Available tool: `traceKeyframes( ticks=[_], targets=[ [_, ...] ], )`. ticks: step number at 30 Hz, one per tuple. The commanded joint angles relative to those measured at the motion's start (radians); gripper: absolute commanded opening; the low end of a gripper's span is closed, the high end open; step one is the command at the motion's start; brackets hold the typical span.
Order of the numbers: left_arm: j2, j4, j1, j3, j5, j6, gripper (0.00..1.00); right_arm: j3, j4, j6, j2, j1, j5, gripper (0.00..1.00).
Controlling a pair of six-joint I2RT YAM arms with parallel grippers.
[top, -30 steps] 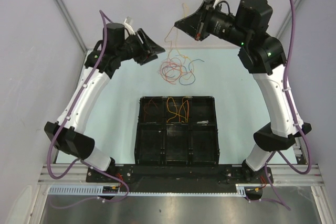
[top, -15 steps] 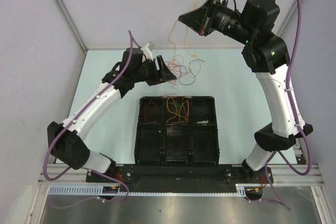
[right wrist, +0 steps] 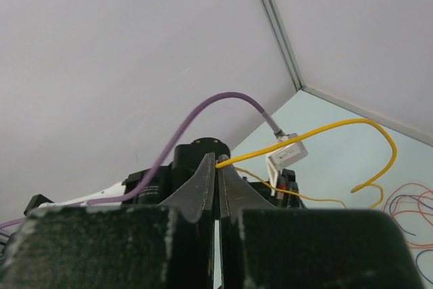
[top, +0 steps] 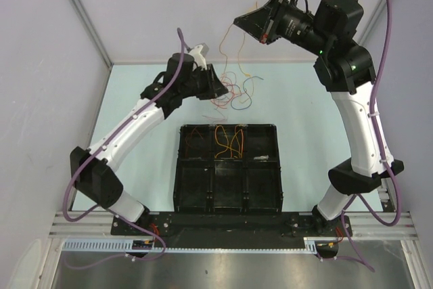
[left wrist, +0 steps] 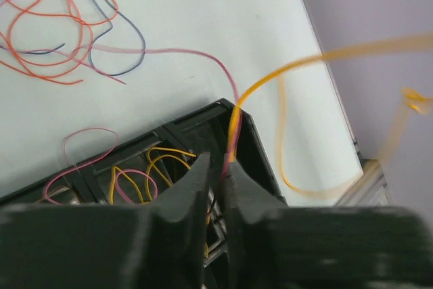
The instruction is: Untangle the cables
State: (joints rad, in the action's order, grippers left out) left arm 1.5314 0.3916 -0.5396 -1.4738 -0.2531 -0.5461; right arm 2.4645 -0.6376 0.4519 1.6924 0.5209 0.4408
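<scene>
Tray point(top: 178, 181), black and compartmented, sits nearest the arm bases, with loose orange and red strands in its far row. Just beyond, the left gripper point(left wrist: 218, 163) has swung down toward the cables past the tray. Its jaws have narrowed from wide to a slim gap, with an orange strand point(left wrist: 298, 65) and a pink strand point(left wrist: 176, 51) running through; judged not yet pinched. Remaining cables point(top: 230, 96) lie looped on the table past the tray. Farther off, the right gripper point(right wrist: 218, 166), lifted slightly higher, is clamped on a yellow strand point(right wrist: 325, 128). A second hold should let one strand be drawn free. Table point(top: 135, 120) is pale green; walls point(top: 169, 5) are plain lilac.
</scene>
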Motion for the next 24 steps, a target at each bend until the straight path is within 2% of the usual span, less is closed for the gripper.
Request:
traceKeyframes(
  ticks=[1,6,14,20,21,22,23,24],
  targets=[
    [0.065,0.027,-0.016,-0.097,0.084,0.061,0.03,0.008,0.044,0.024,-0.013,-0.016,0.03,0.0],
    [0.113,0.154,-0.005,-0.169,0.279,0.115,0.0,0.013,0.053,0.039,-0.011,-0.048,0.041,0.0],
    [0.211,0.173,0.13,-0.238,0.261,0.091,0.0,0.011,0.067,0.087,-0.017,-0.107,0.096,0.0],
    [0.288,0.121,0.147,-0.39,0.307,0.063,0.0,-0.045,0.047,0.094,-0.034,-0.108,0.118,0.0],
    [0.295,0.11,0.148,-0.405,0.319,0.057,0.03,-0.055,0.046,0.099,-0.042,-0.108,0.121,0.0],
    [0.312,0.092,0.15,-0.43,0.324,0.054,0.11,-0.064,0.044,0.102,-0.046,-0.107,0.128,0.0],
    [0.322,0.095,0.153,-0.447,0.331,0.031,0.41,-0.084,0.041,0.105,-0.048,-0.107,0.131,0.0],
    [0.329,0.101,0.155,-0.465,0.324,0.017,0.63,-0.091,0.038,0.105,-0.051,-0.102,0.133,0.0]
  ],
)
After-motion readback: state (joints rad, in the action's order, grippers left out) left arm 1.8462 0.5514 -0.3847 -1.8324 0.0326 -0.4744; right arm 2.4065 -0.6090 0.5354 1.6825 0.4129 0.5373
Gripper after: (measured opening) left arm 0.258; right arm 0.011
